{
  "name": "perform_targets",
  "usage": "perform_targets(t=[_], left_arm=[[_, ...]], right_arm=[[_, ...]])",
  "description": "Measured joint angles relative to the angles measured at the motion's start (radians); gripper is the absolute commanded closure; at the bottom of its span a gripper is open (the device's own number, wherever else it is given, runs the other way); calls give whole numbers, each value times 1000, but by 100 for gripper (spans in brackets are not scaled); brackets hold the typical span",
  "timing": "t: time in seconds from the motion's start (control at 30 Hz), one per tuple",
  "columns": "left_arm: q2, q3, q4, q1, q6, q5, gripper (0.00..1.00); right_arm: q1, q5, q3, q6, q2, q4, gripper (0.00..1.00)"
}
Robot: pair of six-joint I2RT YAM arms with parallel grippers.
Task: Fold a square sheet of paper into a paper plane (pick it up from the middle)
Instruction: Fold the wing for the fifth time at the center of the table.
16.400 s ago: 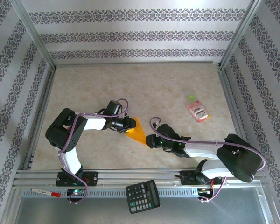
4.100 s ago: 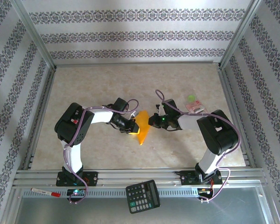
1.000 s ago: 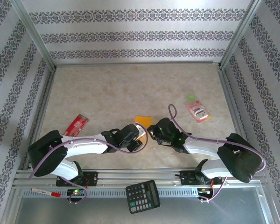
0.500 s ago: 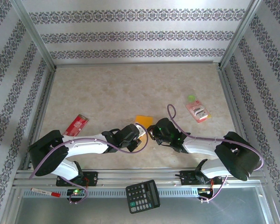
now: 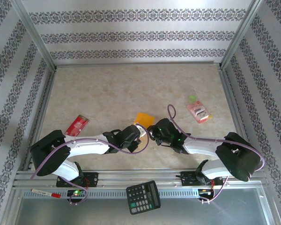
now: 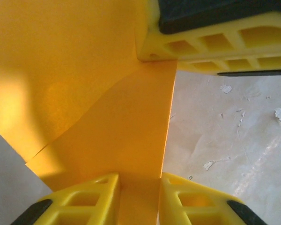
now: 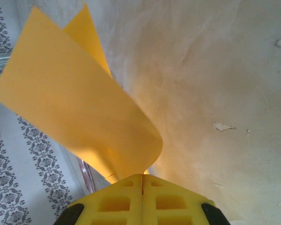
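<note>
A: Position of the paper [image 5: 144, 117]?

B: Toward the near side of the table [image 5: 107, 89], about midway across, right where the two arms meet. From above, an orange-yellow corner sticks out just beyond the wrists.

A: Right gripper [image 7: 143, 177]?

B: Clamped tight on it. In its own camera the two yellow fingers meet flush. The sheet comes out of the seam between them, curls over in a loose loop and stands up as two flaps.

A: And the left gripper [image 6: 139, 183]?

B: Its fingers [image 6: 79, 201] stand a little apart, and a strip of the paper fills the gap between them. Whether they pinch it, I cannot tell. A finger of the right gripper shows at the top of that view, against the paper's upper edge.

A: Anything else around?

B: A pink packet [image 5: 198, 112] off to the right, a red packet [image 5: 77, 125] to the left, and a black calculator [image 5: 143, 197] on the metal ledge at the near edge. All lie well apart from the paper.
</note>
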Motion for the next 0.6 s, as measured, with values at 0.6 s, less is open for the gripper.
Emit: perform_targets(t=[0.6], left_arm=[[-40,-20,29,58,-59,185,99]], right_arm=[[-14,0,-7,-19,0,-2,83]])
